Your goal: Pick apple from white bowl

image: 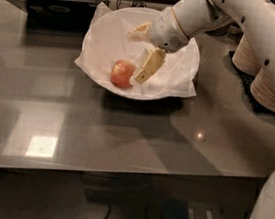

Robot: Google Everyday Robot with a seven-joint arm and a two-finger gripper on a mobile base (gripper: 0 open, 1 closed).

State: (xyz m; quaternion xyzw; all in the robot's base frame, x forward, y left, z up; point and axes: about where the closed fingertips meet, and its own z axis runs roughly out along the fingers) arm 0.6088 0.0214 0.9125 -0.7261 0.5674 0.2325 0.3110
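The apple [121, 73], small and red-orange, lies in the front left of the white bowl [180, 89], which is lined with crinkled white paper. My gripper [137, 55] reaches into the bowl from the upper right on the white arm. It is open. One cream finger [149, 66] points down and its tip is right beside the apple's right side. The other finger [138, 30] is higher, above and behind the apple. The apple rests on the paper and is not held.
The bowl stands at the back of a glossy grey counter [123, 140]. Stacks of beige paper bowls [262, 77] stand to the right, partly behind my arm. The counter's front edge runs along the bottom, with dark floor and cables below.
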